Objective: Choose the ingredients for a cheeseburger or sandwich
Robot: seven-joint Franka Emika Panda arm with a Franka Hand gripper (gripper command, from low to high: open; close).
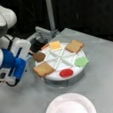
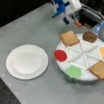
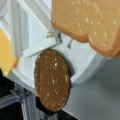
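Observation:
All the ingredient pieces lie in the white divided tray (image 1: pixel 62 57). In both front views I see two tan bread squares (image 1: pixel 43 69) (image 1: pixel 74 45), the brown patty (image 1: pixel 39 56), yellow cheese (image 1: pixel 55 45), green lettuce (image 1: pixel 81 62) and a red disc (image 1: pixel 66 72). My gripper (image 2: pixel 61 17) hovers beside the tray's edge, nearest the patty (image 2: pixel 89 36) and one bread square (image 2: pixel 69 38). Its blue fingers stand apart and hold nothing. The wrist view looks down on the patty (image 3: pixel 52 80), a bread square (image 3: pixel 87 22) and the cheese (image 3: pixel 6 55). No cheeseburger or sandwich is in view.
A white paper plate (image 1: pixel 70 106) (image 2: pixel 27 61) sits bare on the grey table, in front of the tray. Metal rails and a dark device (image 2: pixel 90 15) stand behind the tray near the arm. The table edge runs close in front of them.

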